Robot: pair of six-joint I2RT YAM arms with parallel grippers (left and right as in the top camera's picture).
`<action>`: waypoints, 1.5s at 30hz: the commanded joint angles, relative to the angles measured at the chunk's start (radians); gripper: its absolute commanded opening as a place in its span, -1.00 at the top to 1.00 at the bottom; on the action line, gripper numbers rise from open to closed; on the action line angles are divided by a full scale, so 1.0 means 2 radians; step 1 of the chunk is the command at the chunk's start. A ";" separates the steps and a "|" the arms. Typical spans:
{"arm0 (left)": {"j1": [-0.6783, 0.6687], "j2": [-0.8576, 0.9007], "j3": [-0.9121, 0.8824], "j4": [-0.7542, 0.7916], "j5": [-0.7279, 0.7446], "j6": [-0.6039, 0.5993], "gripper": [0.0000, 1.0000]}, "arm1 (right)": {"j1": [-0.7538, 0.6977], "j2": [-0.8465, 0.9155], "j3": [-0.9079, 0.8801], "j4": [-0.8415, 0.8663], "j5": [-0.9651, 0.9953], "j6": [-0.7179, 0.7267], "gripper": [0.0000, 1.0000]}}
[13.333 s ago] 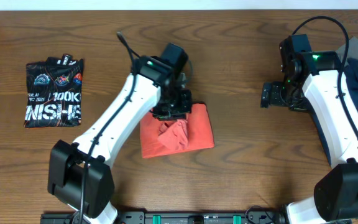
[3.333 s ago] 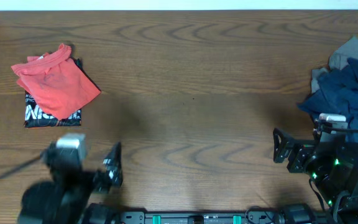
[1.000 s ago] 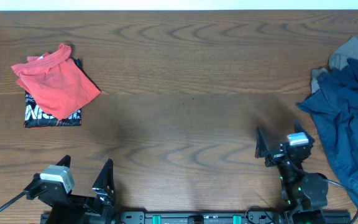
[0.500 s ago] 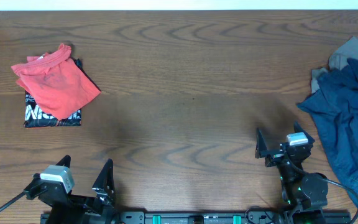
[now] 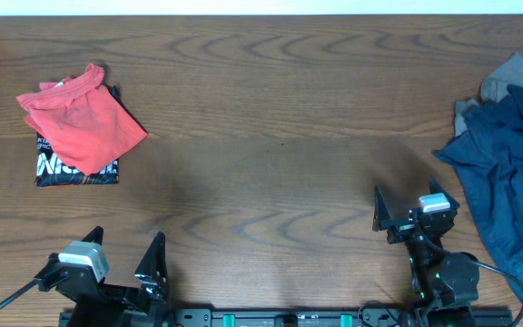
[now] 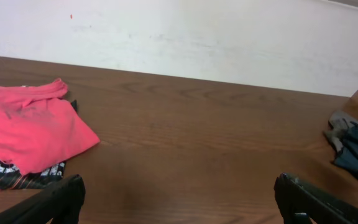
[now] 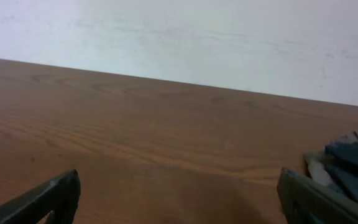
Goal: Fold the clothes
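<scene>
A folded red garment (image 5: 82, 118) lies on top of a folded black printed shirt (image 5: 75, 169) at the far left of the table. A crumpled pile of blue clothes (image 5: 511, 173) sits at the right edge, with a grey piece (image 5: 516, 74) behind it. My left gripper (image 5: 125, 247) is raised high at the front left, open and holding nothing. My right gripper (image 5: 409, 204) rests at the front right, open, just left of the blue pile. The left wrist view shows the red garment (image 6: 33, 130) ahead of my open left gripper (image 6: 179, 202). In the right wrist view my open right gripper (image 7: 179, 199) faces bare wood.
The wooden table (image 5: 280, 136) stretches between the two clothing piles. A white wall (image 6: 185, 37) runs behind its far edge. The blue pile (image 7: 353, 165) shows at the right edge of the right wrist view.
Nothing has moved in the last second. Compared with the earliest frames, the red garment now lies on the black shirt at the left, and both arms are pulled back to the front edge.
</scene>
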 commanded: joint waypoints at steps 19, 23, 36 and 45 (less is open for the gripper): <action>0.124 -0.072 -0.187 0.071 -0.006 0.014 -0.96 | 0.004 -0.001 -0.001 -0.002 -0.004 -0.008 -0.98; 0.125 -0.084 -0.263 0.178 -0.006 0.014 -0.95 | 0.004 -0.001 -0.001 -0.002 -0.004 -0.008 -0.98; 0.125 -0.085 -0.445 0.482 -0.008 0.014 -0.96 | 0.004 -0.001 -0.001 -0.002 -0.004 -0.008 -0.99; 0.124 -0.086 -0.473 0.445 -0.059 -0.038 -0.96 | 0.004 -0.001 -0.001 -0.002 -0.004 -0.008 -0.99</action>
